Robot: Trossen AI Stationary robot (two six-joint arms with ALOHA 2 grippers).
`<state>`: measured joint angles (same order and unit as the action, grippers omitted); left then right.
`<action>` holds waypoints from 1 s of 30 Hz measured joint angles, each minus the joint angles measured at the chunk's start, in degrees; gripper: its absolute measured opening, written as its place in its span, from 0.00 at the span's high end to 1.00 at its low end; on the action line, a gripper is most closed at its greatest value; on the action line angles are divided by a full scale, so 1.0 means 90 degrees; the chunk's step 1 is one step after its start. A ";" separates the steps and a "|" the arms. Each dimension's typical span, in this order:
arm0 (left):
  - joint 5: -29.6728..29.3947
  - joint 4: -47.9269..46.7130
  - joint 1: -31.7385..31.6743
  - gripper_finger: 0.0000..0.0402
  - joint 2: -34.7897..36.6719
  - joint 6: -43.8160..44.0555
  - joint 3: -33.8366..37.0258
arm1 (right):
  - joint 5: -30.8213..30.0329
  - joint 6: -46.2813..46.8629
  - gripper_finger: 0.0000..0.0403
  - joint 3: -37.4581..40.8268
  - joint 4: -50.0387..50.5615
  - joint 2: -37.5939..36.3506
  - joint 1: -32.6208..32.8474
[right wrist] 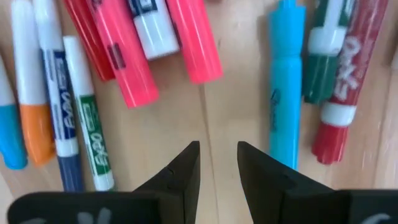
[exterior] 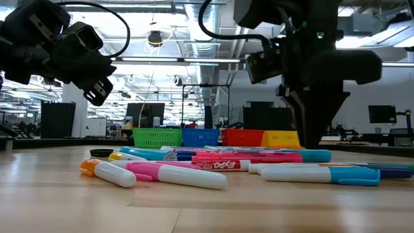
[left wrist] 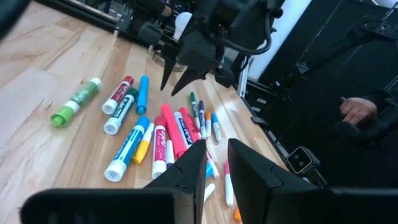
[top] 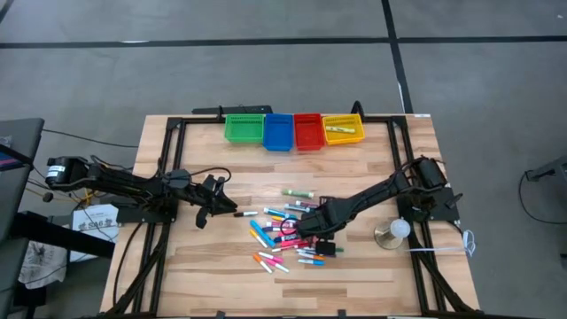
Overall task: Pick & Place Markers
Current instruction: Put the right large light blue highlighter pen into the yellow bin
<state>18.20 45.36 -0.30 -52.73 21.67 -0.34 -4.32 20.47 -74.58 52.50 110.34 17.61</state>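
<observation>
The markers lie in a loose pile on the wooden table's middle, flat on their sides; they are pink, blue, orange, green and white. My right gripper hangs open over the pile with its fingers pointing down. In its wrist view its tips stand above bare wood between pink markers and a light blue marker. It touches nothing. My left gripper is open and empty, raised to the left of the pile.
Green, blue, red and yellow bins stand in a row at the far edge; the yellow one holds a marker. One green marker lies apart, far of the pile. A person's hand shows beyond the table.
</observation>
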 joint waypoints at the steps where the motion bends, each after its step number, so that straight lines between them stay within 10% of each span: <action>1: 0.0001 0.0000 -0.0002 0.83 0.0000 0.0001 0.0000 | -0.0014 -0.0055 0.76 -0.0006 -0.0031 0.0000 -0.0003; 30: -0.0001 0.0002 0.0001 0.83 0.0002 0.0005 -0.0002 | -0.0011 -0.0775 0.76 0.0214 -0.0283 0.0080 -0.0515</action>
<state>18.19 45.39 -0.30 -52.71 21.71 -0.36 -4.43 13.50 -72.65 49.95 111.07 12.97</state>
